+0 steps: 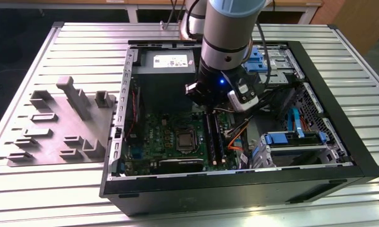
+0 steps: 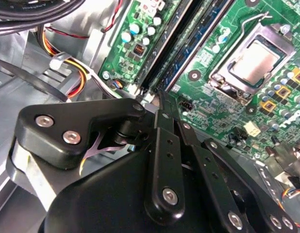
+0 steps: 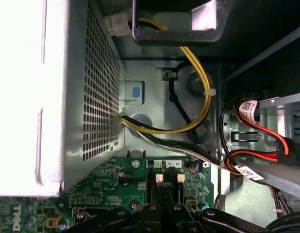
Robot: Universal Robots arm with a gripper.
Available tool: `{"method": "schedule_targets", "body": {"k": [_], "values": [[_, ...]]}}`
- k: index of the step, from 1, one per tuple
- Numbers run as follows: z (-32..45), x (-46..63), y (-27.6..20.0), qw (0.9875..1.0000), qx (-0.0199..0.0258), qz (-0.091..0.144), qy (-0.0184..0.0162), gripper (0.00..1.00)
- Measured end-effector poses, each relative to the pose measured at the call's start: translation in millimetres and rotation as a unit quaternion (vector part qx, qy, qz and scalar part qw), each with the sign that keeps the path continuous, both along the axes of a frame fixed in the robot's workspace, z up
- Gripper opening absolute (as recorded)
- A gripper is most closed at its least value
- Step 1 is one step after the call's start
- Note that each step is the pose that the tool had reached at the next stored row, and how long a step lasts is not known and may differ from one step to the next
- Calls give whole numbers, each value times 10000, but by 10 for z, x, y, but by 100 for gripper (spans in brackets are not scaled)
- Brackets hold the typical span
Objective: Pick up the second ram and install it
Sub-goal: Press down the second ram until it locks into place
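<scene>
The gripper (image 2: 162,97) is down inside the computer case (image 1: 340,156), right over the green motherboard (image 1: 170,137). Its fingers are pressed close together above the long slots beside the silver chip socket (image 2: 254,60). The second ram (image 2: 198,41) sits in one of those slots, next to the socket

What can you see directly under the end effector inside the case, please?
Under the end effector lie the motherboard and the upper ends of its memory slots. The arm's body covers that spot in the exterior view.
</scene>
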State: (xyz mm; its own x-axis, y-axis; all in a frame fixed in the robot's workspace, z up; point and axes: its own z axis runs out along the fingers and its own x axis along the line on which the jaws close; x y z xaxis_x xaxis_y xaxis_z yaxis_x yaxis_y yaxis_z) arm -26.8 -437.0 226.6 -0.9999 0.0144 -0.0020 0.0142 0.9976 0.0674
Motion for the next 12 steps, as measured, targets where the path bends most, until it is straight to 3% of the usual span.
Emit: {"method": "schedule_targets", "body": {"k": [12], "values": [[-51, -4, 1, 10000, 1, 0, 0, 10]]}}
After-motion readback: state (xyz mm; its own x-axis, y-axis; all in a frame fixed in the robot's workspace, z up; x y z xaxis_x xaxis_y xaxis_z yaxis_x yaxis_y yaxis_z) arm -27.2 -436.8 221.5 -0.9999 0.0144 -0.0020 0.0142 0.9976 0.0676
